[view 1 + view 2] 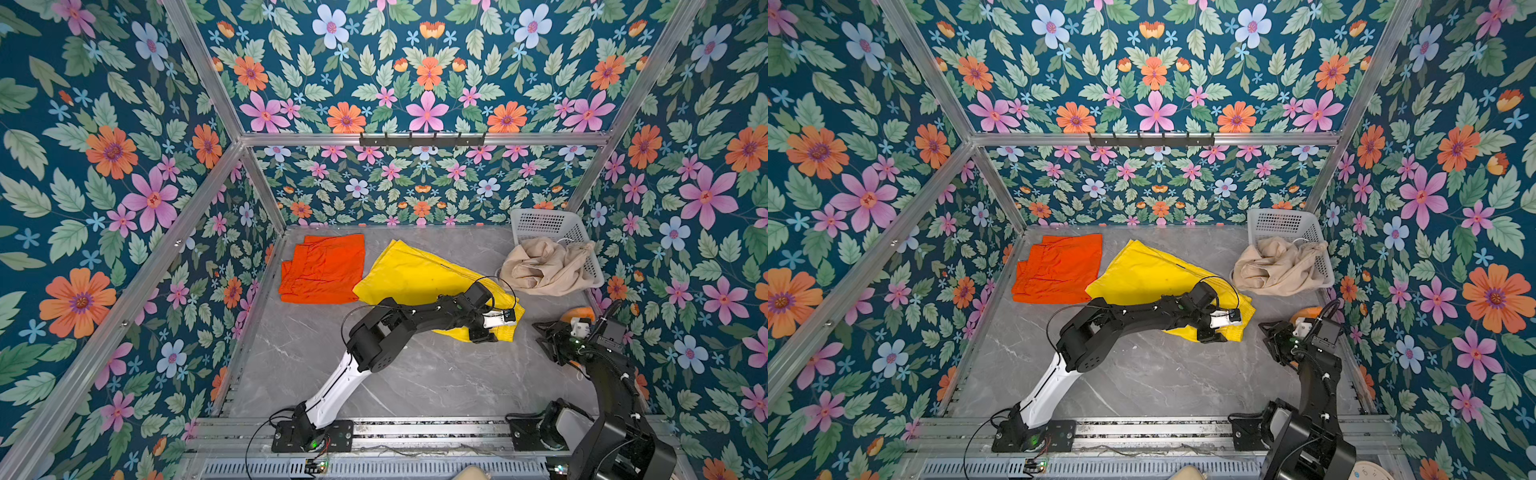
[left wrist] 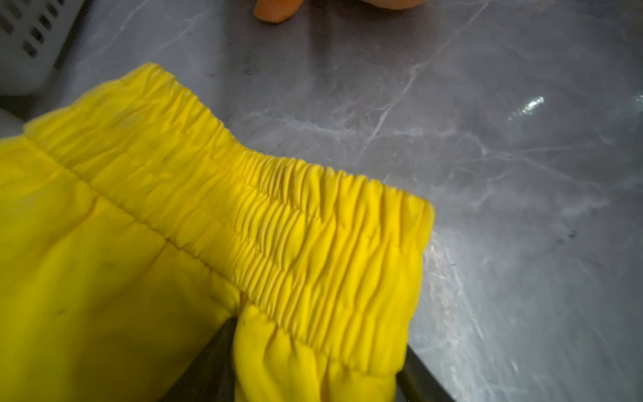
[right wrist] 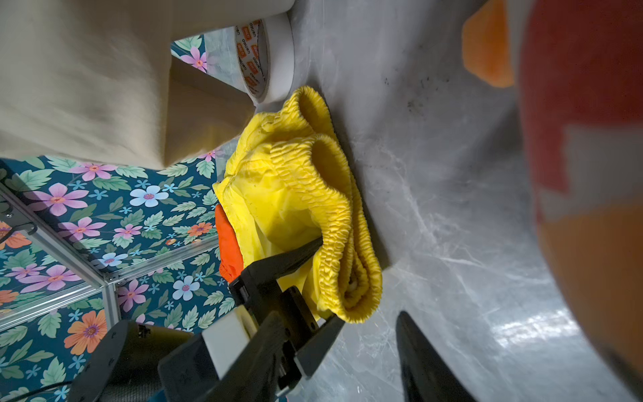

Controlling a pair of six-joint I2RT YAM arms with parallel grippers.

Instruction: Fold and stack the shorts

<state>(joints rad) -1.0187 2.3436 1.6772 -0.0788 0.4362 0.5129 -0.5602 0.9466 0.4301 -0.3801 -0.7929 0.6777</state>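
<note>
Centre of both top views: yellow shorts (image 1: 415,274) lie long axis upper-left to lower-right, waistband (image 2: 278,215) end at lower right. Left gripper (image 1: 484,336) straddles that waistband; clamped or not, unclear. Right gripper (image 1: 544,338), jaws apart, empty, hangs near, further right, not touching.

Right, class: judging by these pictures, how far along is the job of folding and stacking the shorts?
Done: the orange shorts lie folded at the back. In hand: the yellow shorts lie mid-table, with the left pincer astride their waistband; the right pincer hangs open and empty. Left: finish folding yellow, stack it, then do the beige shorts, crumpled over the rim of the basket.
</note>
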